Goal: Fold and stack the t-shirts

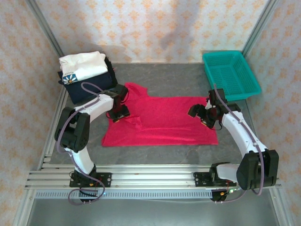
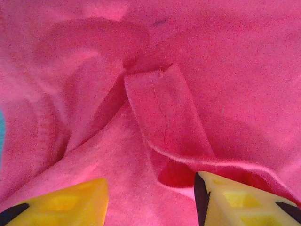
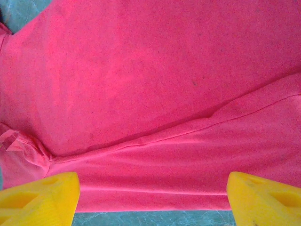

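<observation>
Bare grey surface (image 1: 178, 77) lies open along the far side, between the folded white cloth shirt with a blue emblem (image 1: 82, 63), stacked on a dark navy shirt (image 1: 90, 89) at far left, and the teal plastic mesh basket (image 1: 221, 53) at far right. A narrower bare strip runs before the spread bright red t-shirt (image 1: 162, 125).

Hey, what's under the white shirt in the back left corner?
The white shirt lies on a dark navy shirt. Only the navy one's near and right sides show; the rest is covered.
</observation>
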